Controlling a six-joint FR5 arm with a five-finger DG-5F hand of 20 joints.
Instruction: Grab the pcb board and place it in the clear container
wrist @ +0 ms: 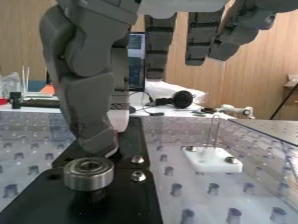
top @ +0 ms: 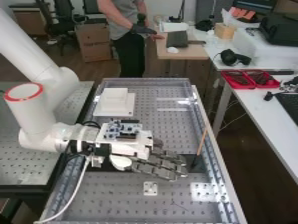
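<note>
Hand (top: 159,162) is nearly closed: index finger and thumb together, other fingers extended, nothing grasped. It reaches over the black plate (wrist: 46,200), thumb and index finger brought together near the metal bearing (wrist: 88,175). A circuit board (top: 123,129) sits on the wrist of the arm (top: 50,132), behind the hand; probably rig electronics, mounted there to ride with it. Whether this is the task's board, cannot tell; the receiving container cannot be identified with confidence either. Outward: high view gives the thin upright stick (top: 201,142) at the plate's far end from the arm, and the white stepped block (top: 114,103) on the perforated bench (top: 120,202). Wrist view adds the bearing's ring, plate screws, and the wire loop (wrist: 214,131) standing from a small white base (wrist: 211,162), apparently screwed down for stability.
</note>
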